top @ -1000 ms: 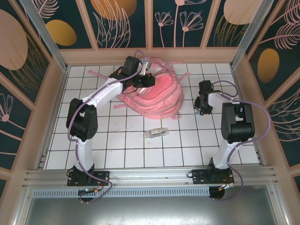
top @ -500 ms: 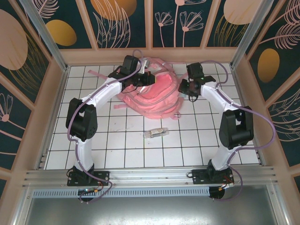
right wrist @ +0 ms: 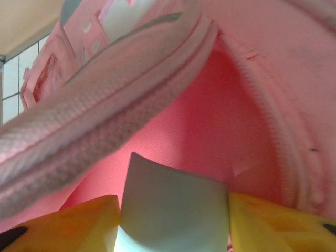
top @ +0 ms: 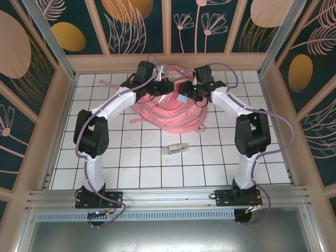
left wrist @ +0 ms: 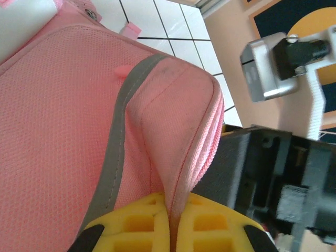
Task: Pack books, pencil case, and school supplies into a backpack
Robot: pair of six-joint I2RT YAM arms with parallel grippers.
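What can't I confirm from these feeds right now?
- Inside the backpack: right wrist view, blocked by pale-blue square and zipper flap.
- Whether the right gripper clamps or just flanks the square: fingers cut off by bottom edge.
- Contents of the transparent box: top view, too small.

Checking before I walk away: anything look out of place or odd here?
Nothing spilled or damaged. One clear box lies alone on the table, slanted against the tile lines, unpacked. The left gripper pinches the backpack rim; the right gripper holds a blue square at its mouth.
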